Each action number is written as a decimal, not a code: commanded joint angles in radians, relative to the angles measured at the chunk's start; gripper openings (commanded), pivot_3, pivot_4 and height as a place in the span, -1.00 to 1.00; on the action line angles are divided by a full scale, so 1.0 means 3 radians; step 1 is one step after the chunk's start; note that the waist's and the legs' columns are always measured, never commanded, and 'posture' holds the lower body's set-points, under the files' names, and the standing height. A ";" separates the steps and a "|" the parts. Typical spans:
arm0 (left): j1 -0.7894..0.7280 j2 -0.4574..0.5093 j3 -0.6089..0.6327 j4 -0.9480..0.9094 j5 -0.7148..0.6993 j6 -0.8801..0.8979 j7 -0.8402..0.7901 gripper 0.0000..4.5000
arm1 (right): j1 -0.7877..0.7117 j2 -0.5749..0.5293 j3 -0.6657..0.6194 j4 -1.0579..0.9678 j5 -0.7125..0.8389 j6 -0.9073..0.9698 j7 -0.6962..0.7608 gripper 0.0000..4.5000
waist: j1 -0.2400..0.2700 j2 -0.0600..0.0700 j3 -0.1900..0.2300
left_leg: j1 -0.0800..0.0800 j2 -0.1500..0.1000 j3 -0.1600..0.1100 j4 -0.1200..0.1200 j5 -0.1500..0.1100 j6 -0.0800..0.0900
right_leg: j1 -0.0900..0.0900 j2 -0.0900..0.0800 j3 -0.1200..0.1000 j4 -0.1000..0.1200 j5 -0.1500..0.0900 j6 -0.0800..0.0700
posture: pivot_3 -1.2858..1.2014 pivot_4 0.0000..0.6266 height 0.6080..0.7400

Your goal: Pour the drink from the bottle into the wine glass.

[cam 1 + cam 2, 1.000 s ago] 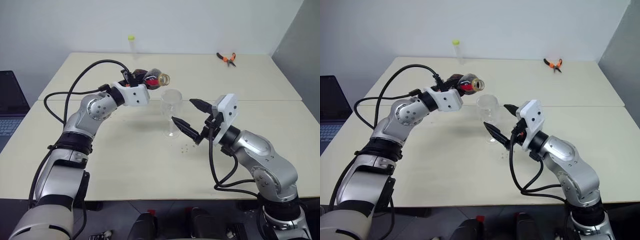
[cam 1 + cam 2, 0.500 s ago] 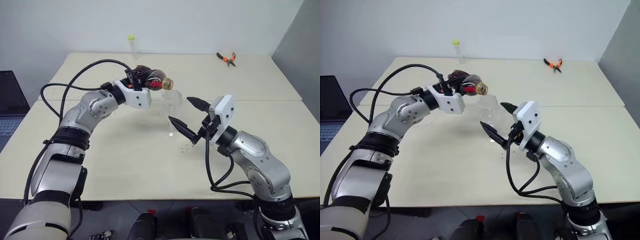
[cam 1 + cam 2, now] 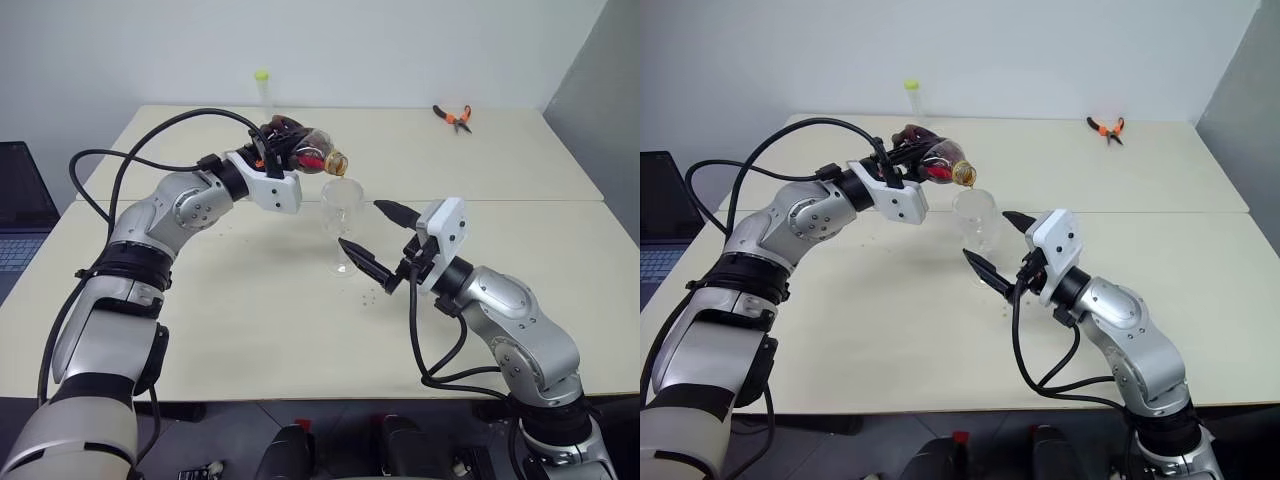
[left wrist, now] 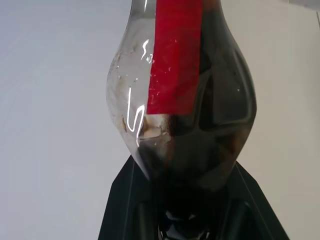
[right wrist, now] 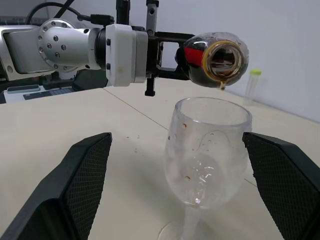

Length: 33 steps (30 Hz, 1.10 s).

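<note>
One bottle: we see a single clear plastic bottle [image 3: 305,155], rounded body, red label band, held nearly level above the table with its open mouth tipped just over the glass rim.
Drink: we see the dark brown drink [image 4: 220,100] filling the lower side of the tilted body; a drop hangs at the mouth in the right wrist view.
One wine glass: we count one clear stemmed wine glass [image 3: 341,215], round bowl, thin stem, flat foot, standing upright on the near table just in front of the seam; small drops speckle the inside of its bowl.
Left gripper: our left gripper [image 3: 272,150] has its black fingers pressed onto the bottle's body from both sides.
Right gripper: our right gripper [image 3: 375,240] holds its two pointed black fingers spread wide, one on each side of the glass, apart from it as far as we can tell.
Tables: we see two pale matte tables [image 3: 250,330] butted edge to edge, the seam running across just behind the glass.
Other things, one each: a slim clear tube [image 3: 263,88] with a yellow-green cap at the far edge; orange-handled pliers [image 3: 453,117] far right; a laptop [image 3: 20,210] off the left edge.
Crumbs: we see a few small specks [image 3: 372,295] near the glass foot.
Open room: we see bare tabletop on the near side and to the right of the glass.
</note>
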 commanded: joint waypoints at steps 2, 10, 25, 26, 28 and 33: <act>-0.0172 0.0079 -0.0003 0.0021 0.0046 -0.0062 0.0144 -0.66 | -0.0009 0.0007 -0.0016 -0.0067 0.0002 -0.0012 -0.0003 1.00 | -0.0001 0.0000 0.0000 | 0.0000 -0.0001 0.0001 0.0000 0.0000 0.0000 | 0.0000 0.0000 0.0000 0.0000 0.0000 0.0000 | 0.03 -0.52 1.00; -0.0204 0.0141 -0.0080 0.0091 0.0156 -0.0143 0.0261 -0.66 | -0.0005 0.0012 -0.0017 -0.0063 0.0011 -0.0009 -0.0002 1.00 | 0.0000 0.0000 0.0000 | 0.0000 -0.0001 0.0001 0.0000 0.0000 0.0000 | -0.0001 0.0000 0.0000 0.0000 0.0000 0.0000 | 0.03 -0.52 1.00; -0.0249 0.0197 -0.0165 0.0202 0.0288 -0.0225 0.0448 -0.67 | -0.0008 0.0020 -0.0012 -0.0061 0.0020 -0.0001 0.0001 1.00 | 0.0000 0.0000 0.0000 | 0.0000 -0.0002 0.0003 0.0000 0.0000 0.0000 | -0.0001 0.0000 0.0001 0.0001 0.0000 0.0000 | 0.03 -0.52 1.00; -0.0254 0.0197 -0.0171 0.0212 0.0294 -0.0228 0.0461 -0.67 | -0.0009 0.0020 -0.0011 -0.0060 0.0019 0.0000 0.0001 1.00 | 0.0000 0.0000 0.0000 | 0.0000 -0.0002 0.0002 0.0000 0.0000 0.0000 | -0.0001 0.0000 0.0001 0.0001 0.0000 0.0000 | 0.03 -0.52 1.00; -0.0265 0.0198 -0.0180 0.0230 0.0309 -0.0234 0.0481 -0.67 | -0.0011 0.0021 -0.0012 -0.0061 0.0020 0.0002 0.0001 1.00 | 0.0000 0.0000 0.0000 | 0.0000 -0.0002 0.0002 0.0000 0.0000 0.0000 | -0.0001 0.0000 0.0001 0.0002 0.0000 0.0000 | 0.03 -0.52 1.00; -0.0294 0.0201 -0.0192 0.0268 0.0340 -0.0248 0.0532 -0.67 | -0.0008 0.0022 -0.0012 -0.0065 0.0022 0.0006 0.0000 1.00 | 0.0000 0.0000 0.0000 | 0.0000 -0.0002 0.0003 0.0000 0.0000 0.0000 | -0.0001 0.0000 0.0001 0.0002 0.0000 0.0000 | 0.03 -0.52 1.00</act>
